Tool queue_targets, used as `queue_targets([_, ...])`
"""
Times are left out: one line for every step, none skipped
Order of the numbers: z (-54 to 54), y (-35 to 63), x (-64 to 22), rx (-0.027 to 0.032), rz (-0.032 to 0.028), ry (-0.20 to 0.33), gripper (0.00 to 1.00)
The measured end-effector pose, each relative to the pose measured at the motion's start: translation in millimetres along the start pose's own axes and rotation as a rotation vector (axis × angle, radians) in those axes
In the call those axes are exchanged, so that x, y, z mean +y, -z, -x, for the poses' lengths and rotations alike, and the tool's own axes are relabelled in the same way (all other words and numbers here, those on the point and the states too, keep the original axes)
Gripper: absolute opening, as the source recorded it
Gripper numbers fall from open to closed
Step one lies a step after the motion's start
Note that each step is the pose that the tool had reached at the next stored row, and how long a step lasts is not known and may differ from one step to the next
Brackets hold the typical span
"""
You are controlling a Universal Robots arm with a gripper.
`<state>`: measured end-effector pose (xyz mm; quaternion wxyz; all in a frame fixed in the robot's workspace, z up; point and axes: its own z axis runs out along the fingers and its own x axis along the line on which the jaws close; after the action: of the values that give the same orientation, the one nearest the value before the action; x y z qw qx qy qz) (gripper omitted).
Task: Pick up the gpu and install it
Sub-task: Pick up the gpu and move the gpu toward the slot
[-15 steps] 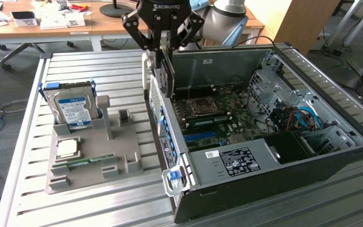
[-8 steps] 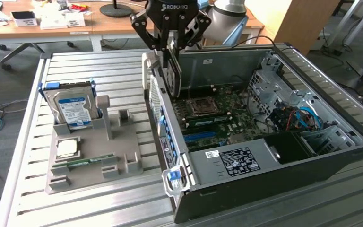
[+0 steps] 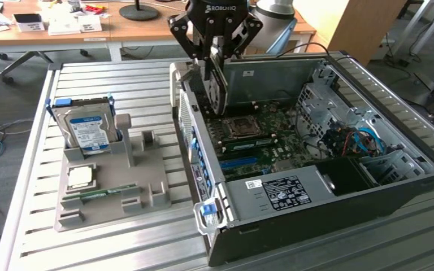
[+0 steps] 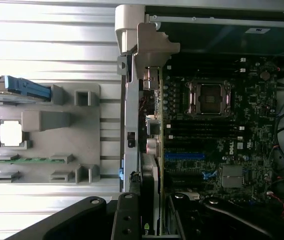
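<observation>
Gripped narrow between the dark fingers of the gripper (image 3: pixel 215 49): the gpu (image 3: pixel 218 84), hanging on edge, upright, directly beneath the jaws. Jaws drawn in against both flat faces of the card, holding it by its upper part. Card poised above the rear wall of the open computer case (image 3: pixel 398 186), at the case's side toward the exterior view's left, lower end down near the rim and apart from the motherboard (image 3: pixel 266 141) below. Seen edge-on in the wrist view, gpu (image 4: pixel 149 182) as a thin dark strip running out from the gripper (image 4: pixel 149 222), lined up along the case's rear wall just beside the blue slots of the motherboard (image 4: pixel 216 145). Bare CPU socket (image 3: pixel 241 127) farther along the board, well apart from the card. To the exterior view's left of the case, on the slatted metal table (image 3: pixel 111 79), a grey fixture tray (image 3: pixel 145 175) with a hard drive (image 3: pixel 89 132) standing in it, a square chip (image 3: pixel 79 178) lying flat and a green memory stick (image 3: pixel 96 193) standing on its long edge.
</observation>
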<state>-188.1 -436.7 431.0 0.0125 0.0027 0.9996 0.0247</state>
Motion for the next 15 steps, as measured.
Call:
queue_targets([1.7,0.0,0.0,0.0,0.0001,0.0,0.27])
queue_targets([3.3,0.0,0.0,0.0001,0.0001,0.0,0.27])
queue_targets([5.1,-0.1,0.0,0.0,0.0002,0.0,0.27])
queue_targets([7.0,-0.2,0.0,0.0,0.0003,0.0,0.27])
queue_targets([9.0,-0.2,0.0,0.0,0.0003,0.0,0.27])
queue_targets([11.1,-0.3,0.1,0.0,0.0005,0.0,0.27])
queue_targets([13.3,-0.3,0.1,0.0,0.0005,0.0,0.27])
queue_targets([15.7,-0.4,0.1,0.0,0.0005,0.0,0.27])
queue_targets([18.0,-0.4,0.2,0.0,0.0006,0.0,0.27])
queue_targets([20.7,-0.5,0.2,0.0,0.0007,0.0,0.27])
queue_targets([23.5,-0.6,0.2,0.0,0.0008,0.0,0.27])
queue_targets([26.3,-0.7,0.3,0.0,0.0009,0.0,0.27])
queue_targets([29.6,-0.7,0.3,0.0,0.0009,0.0,0.27])
queue_targets([32.7,-0.8,0.4,0.0001,0.001,0.0,0.27])
queue_targets([36.2,-0.9,0.5,0.0,0.001,0.0,0.27])
